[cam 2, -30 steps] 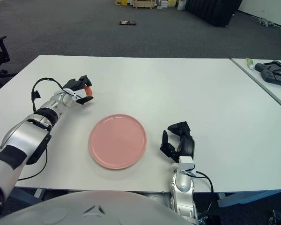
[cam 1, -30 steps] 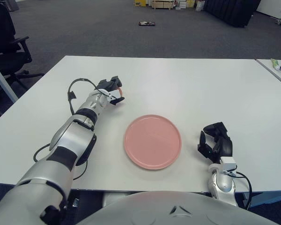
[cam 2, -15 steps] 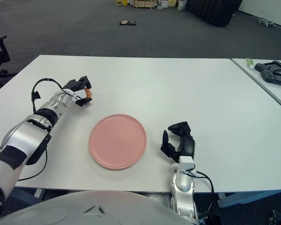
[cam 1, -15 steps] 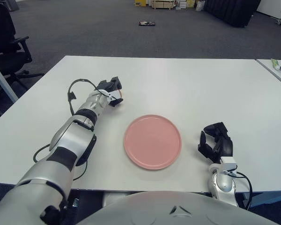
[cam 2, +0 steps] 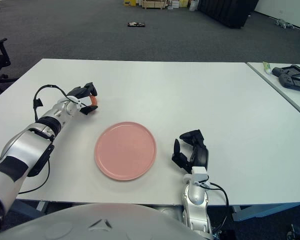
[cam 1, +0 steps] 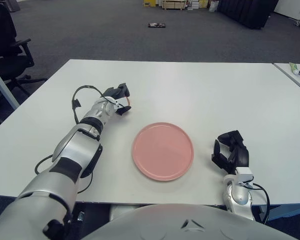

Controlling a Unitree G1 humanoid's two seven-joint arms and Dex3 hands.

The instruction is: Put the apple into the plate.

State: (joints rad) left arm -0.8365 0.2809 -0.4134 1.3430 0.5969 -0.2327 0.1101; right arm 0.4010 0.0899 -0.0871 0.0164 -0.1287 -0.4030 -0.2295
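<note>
A small reddish-orange apple [cam 2: 94, 99] lies on the white table, left of and beyond the pink plate [cam 1: 163, 150], mostly hidden by my hand. My left hand [cam 1: 119, 98] reaches out over the table and its dark fingers are curled around the apple. The plate [cam 2: 125, 150] sits near the table's front middle and holds nothing. My right hand [cam 1: 231, 152] rests on the table near the front edge, right of the plate, fingers curled and empty.
A second table at the right edge holds a dark device [cam 2: 291, 77] and a small green-and-white item [cam 2: 266, 66]. An office chair [cam 1: 7, 45] stands at the far left. Boxes and a small object [cam 1: 156, 25] lie on the grey floor beyond.
My left hand has shifted slightly back and closed more tightly over the apple, so less of it shows. The right hand and the plate have not moved.
</note>
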